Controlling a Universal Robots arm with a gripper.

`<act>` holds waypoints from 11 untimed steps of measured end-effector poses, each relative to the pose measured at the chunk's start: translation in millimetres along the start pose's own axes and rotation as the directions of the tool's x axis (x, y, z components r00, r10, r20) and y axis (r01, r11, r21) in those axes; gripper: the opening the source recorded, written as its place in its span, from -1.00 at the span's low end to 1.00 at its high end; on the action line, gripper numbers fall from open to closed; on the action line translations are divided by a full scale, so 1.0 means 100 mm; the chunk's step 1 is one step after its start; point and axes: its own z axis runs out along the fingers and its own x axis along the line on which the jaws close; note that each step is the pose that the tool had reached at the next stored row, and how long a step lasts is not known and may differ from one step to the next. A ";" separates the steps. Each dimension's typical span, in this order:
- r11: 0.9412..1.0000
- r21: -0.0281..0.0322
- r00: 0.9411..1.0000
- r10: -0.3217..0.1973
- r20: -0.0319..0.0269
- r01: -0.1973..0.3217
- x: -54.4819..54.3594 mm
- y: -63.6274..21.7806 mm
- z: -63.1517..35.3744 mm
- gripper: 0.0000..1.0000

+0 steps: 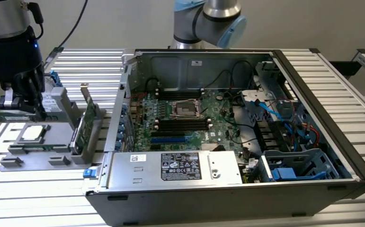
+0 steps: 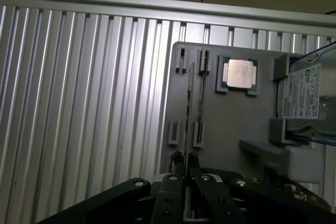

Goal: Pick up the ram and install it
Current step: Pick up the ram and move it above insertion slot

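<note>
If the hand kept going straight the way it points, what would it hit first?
Probably the grey parts holder, near its narrow slots. The hand points down at it with the ram clamped edge-on, so the ram's far edge would touch first. The gap is hard to judge.
</note>
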 end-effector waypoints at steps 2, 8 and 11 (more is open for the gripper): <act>1.000 0.000 1.000 0.000 0.000 0.000 -0.03 -0.044 -0.013 -0.73; 1.000 0.000 1.000 0.000 0.000 0.000 -0.07 -0.204 -0.045 -0.73; 1.000 0.000 1.000 0.000 0.000 0.000 -0.08 -0.277 -0.100 -0.73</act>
